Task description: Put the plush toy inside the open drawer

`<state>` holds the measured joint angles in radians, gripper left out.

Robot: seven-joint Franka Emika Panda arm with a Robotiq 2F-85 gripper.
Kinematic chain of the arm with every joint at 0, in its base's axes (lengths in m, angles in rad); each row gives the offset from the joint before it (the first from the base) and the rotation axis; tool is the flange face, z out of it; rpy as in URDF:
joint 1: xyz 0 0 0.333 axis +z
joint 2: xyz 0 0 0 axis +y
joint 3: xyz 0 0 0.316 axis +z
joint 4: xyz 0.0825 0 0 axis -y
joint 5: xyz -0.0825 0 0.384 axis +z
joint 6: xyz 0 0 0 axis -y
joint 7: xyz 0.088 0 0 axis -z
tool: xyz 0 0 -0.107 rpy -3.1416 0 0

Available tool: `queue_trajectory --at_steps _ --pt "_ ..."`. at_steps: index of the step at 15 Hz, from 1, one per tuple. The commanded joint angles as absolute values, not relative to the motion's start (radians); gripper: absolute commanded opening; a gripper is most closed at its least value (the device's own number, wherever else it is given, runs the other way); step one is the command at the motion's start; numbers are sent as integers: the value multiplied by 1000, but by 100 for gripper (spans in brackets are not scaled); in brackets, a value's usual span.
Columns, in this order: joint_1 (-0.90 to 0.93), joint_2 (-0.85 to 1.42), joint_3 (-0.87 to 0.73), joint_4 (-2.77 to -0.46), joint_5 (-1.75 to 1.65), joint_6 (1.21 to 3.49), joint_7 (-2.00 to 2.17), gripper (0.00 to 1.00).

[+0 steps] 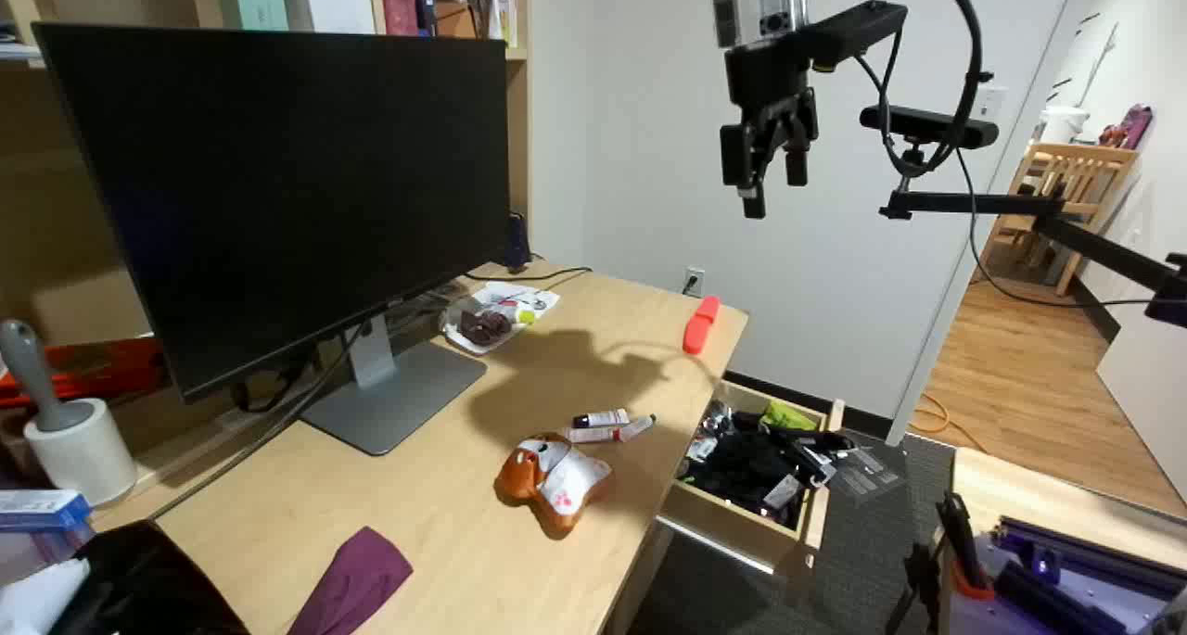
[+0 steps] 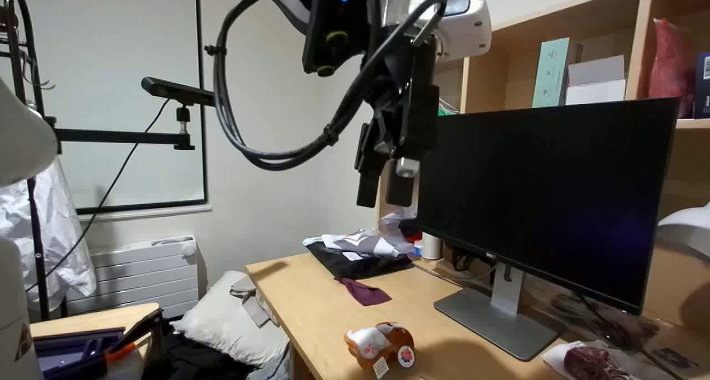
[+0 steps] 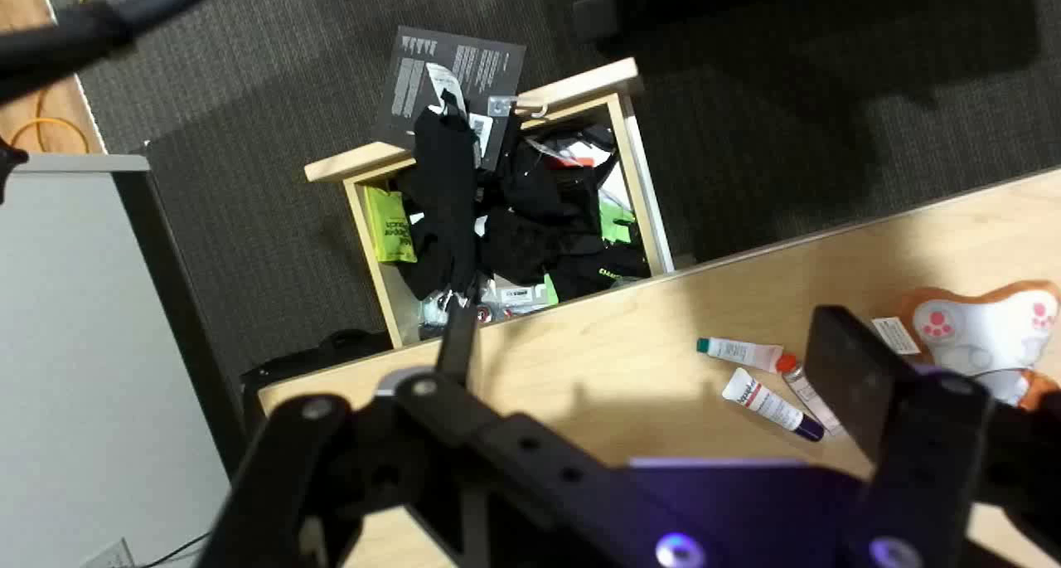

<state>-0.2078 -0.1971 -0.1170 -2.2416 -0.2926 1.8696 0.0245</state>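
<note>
The plush toy (image 1: 556,482), tan-brown with white patches, lies on the desk near its edge in both exterior views (image 2: 381,344). It also shows at the right edge of the wrist view (image 3: 982,336), partly hidden behind a finger. The open drawer (image 1: 733,524) sticks out below the desk edge, with black and green clutter inside. Its wooden front shows in the wrist view (image 3: 580,87). My gripper (image 1: 775,190) is high above the desk, pointing down, apart from toy and drawer. In the wrist view its fingers (image 3: 646,348) are wide apart with nothing between them. It also shows in an exterior view (image 2: 383,194).
Several small tubes (image 3: 775,406) lie on the desk beside the toy. A purple cloth (image 1: 357,579) and a red-orange object (image 1: 702,324) lie on the desk. A large monitor (image 1: 297,190) stands at the back. A camera arm (image 1: 983,201) reaches in beside the robot.
</note>
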Motion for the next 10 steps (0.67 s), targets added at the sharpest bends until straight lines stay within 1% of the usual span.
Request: queue_trajectory --at_steps 1,5,10 --pt "-194 -197 -130 -2240 -295 1867 26 100" --pt "-180 -120 -134 -2243 -284 1943 12 100" --pt "-164 38 -133 -2241 -281 2071 -36 100"
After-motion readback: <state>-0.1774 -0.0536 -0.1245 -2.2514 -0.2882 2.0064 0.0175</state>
